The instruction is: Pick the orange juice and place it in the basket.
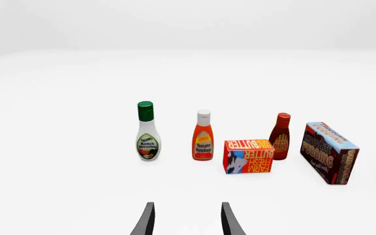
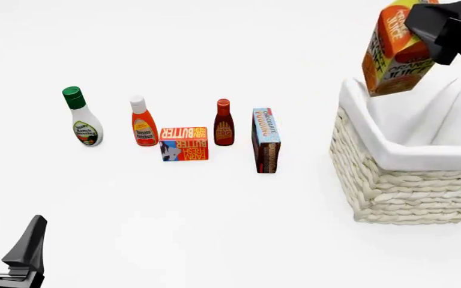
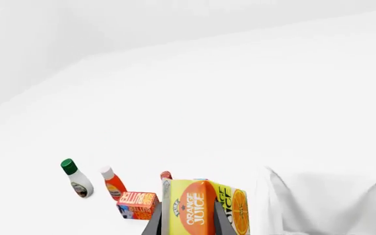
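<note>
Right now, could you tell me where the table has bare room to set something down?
Bare table lies between the left gripper and the grocery row, and between the chocolate pudding box and the basket. It is crowded from the ranch dressing to the pudding box. The right gripper holds the orange juice over the basket.

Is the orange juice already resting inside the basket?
No, the orange juice hangs tilted above the basket, held in the right gripper.

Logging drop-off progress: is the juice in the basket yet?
Not yet. The juice hangs tilted in the right gripper, above the basket's far rim, not inside.
</note>
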Robot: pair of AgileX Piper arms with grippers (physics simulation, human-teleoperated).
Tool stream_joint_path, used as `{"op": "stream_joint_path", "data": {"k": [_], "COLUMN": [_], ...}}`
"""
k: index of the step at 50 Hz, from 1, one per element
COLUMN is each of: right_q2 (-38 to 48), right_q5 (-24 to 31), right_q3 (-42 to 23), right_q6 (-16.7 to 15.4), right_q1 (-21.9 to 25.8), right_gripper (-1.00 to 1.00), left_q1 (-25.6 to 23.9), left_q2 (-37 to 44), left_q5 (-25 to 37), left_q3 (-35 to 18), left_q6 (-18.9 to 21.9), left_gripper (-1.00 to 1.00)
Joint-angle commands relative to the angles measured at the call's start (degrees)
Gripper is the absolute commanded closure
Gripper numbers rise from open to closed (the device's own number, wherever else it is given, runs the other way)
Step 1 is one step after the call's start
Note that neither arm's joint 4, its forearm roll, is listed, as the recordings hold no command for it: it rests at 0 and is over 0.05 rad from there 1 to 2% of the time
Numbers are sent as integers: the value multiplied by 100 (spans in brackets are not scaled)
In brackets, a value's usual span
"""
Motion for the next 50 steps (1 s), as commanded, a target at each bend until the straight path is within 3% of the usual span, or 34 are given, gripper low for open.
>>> {"op": "stream_joint_path", "data": {"k": [1,28,50], "right_q2": [-60,-33,-166], "right_q5": [-57,-517,-325], "right_q3": [-8,369,536], "right_q6": [75,272,422], "right_q1": [-306,-1186,-1701], "right_gripper": [100,100,100], "left_q1": [1,1,-1], "left_q2": [0,-1,0], "left_q5": [-1,0,-1], "left_q3": [0,0,0], "left_q6": [-1,-1,0], "left_gripper": [-100,-100,-100]}}
